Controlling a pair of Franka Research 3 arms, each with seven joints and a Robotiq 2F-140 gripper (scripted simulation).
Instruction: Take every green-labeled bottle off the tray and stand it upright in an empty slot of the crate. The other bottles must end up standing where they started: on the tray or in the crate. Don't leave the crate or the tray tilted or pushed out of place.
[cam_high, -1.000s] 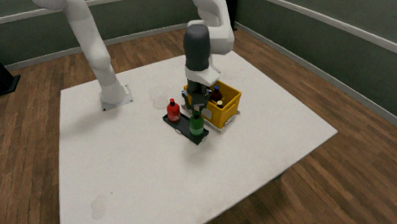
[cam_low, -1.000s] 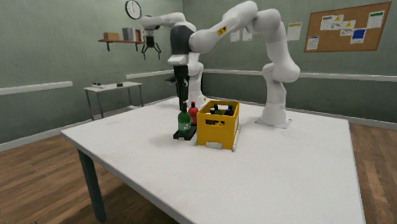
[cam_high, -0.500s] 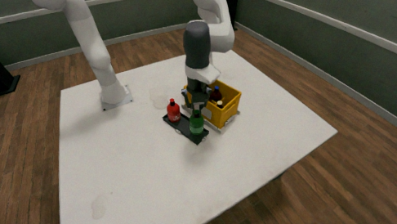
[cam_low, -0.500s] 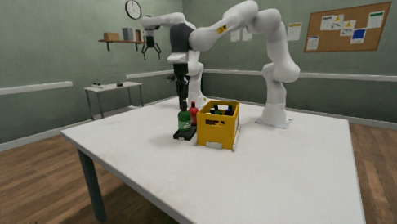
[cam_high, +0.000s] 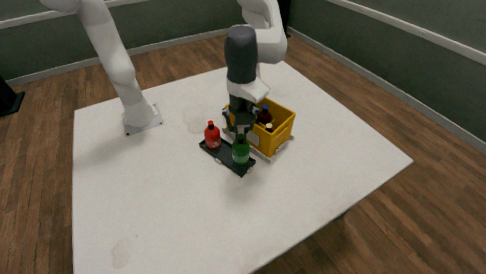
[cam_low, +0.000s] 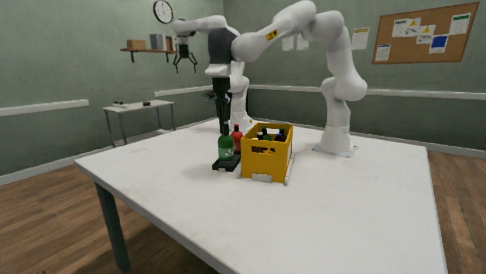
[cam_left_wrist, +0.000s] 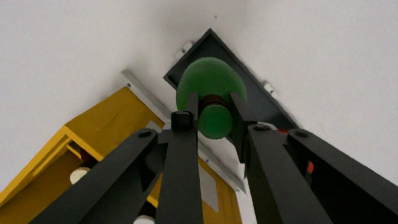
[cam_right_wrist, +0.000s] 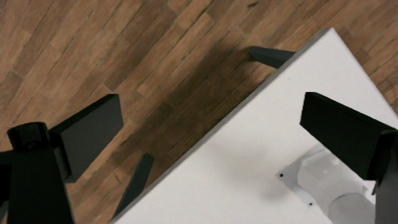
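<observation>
One green-labeled bottle (cam_high: 240, 152) (cam_low: 226, 147) (cam_left_wrist: 211, 82) and one red bottle (cam_high: 212, 137) (cam_low: 237, 141) are being seen at one black tray (cam_high: 228, 163) (cam_low: 218, 166) (cam_left_wrist: 257, 95). One yellow crate (cam_high: 270, 144) (cam_low: 265, 164) (cam_left_wrist: 107, 120) is being seen just beside, several bottles inside, exact count not clear. The green-labeled bottle is being gripped upright by the neck between the left jaws (cam_high: 242, 129) (cam_low: 225, 131), its body below them, over the tray's end. The right jaws (cam_low: 185, 69) are being held wide, nothing between, well apart from that bottle.
</observation>
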